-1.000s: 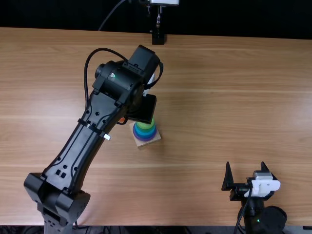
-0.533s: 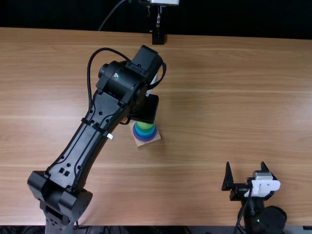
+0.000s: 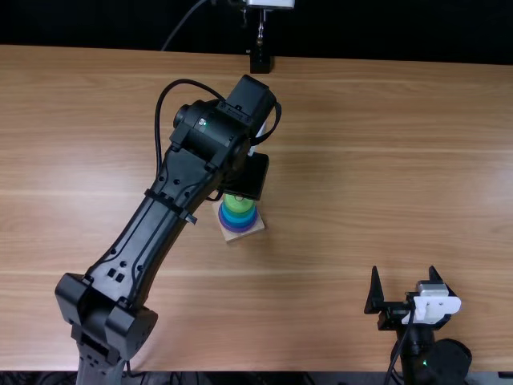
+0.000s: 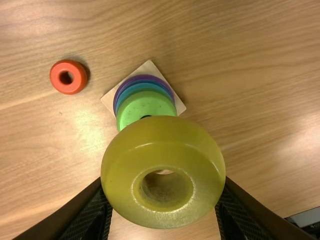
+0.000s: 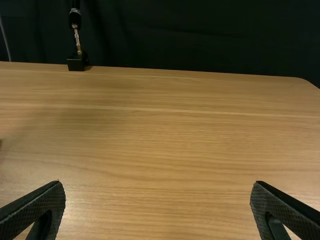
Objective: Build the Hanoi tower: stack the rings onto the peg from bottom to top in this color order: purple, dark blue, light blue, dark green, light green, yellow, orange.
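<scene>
Clearly the nearer left hand clamps the yellow ring by its sides, higher than and seemingly off-centre from the light green ring.

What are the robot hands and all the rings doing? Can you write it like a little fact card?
left gripper: shut on the thick yellow ring
right gripper: open, nothing between its fingers
base: pale square wooden block on the table
bottom ring: purple ring
middle: blue showing between purple and green
top ring: green ring
loose ring: small round orange ring, flat on the table beside the base
</scene>
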`<state>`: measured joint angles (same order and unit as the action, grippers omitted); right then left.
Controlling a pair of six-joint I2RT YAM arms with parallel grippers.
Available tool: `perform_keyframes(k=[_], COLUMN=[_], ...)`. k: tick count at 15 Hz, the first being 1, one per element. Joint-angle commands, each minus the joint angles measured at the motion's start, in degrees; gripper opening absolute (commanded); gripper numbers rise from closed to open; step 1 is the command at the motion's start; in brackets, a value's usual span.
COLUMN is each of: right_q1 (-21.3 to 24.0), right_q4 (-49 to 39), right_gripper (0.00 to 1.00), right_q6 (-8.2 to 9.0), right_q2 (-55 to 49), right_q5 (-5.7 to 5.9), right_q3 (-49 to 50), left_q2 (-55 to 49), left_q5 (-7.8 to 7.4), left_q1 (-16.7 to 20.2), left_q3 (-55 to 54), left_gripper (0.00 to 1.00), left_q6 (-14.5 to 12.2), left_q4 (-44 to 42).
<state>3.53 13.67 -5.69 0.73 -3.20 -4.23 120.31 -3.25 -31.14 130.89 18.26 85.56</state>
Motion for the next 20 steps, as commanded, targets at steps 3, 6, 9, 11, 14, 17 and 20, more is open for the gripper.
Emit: perform_keyframes(k=[3, 6, 9, 11, 14, 17, 20], right_q1=[0.69, 0.69, 0.69, 0.69, 0.78, 0.78, 0.69], right_q4=[4.53, 4.53, 4.53, 4.53, 4.53, 4.53, 4.53], right_gripper=[1.00, 1.00, 1.00, 1.00, 1.00, 1.00, 1.00], right_q6=[0.00, 0.00, 0.00, 0.00, 0.00, 0.00, 0.00], right_q2=[-0.73, -0.73, -0.73, -0.73, -0.73, -0.73, -0.73], right_q5=[-0.59, -0.59, -0.59, -0.59, -0.59, -0.59, -0.59], right_q3=[3.26, 3.35, 3.35, 3.35, 3.26, 3.35, 3.26], left_q2=[0.10, -0.08, -0.17, -0.17, -0.08, 0.01, 0.45], left_q5=[0.08, 0.08, 0.08, 0.08, -0.02, -4.56, -4.77], left_q1=[0.20, 0.37, 0.37, 0.37, 0.20, 0.29, 0.55], left_q3=[0.51, -2.66, -5.21, -5.21, -4.94, -4.68, -0.55], left_gripper=[0.00, 0.00, 0.00, 0.00, 1.00, 1.00, 1.00], left_q6=[0.41, 0.30, 0.30, 0.20, 0.20, 0.30, 0.20], left_q4=[0.40, -0.02, -0.02, -0.23, -0.02, -0.13, -2.24])
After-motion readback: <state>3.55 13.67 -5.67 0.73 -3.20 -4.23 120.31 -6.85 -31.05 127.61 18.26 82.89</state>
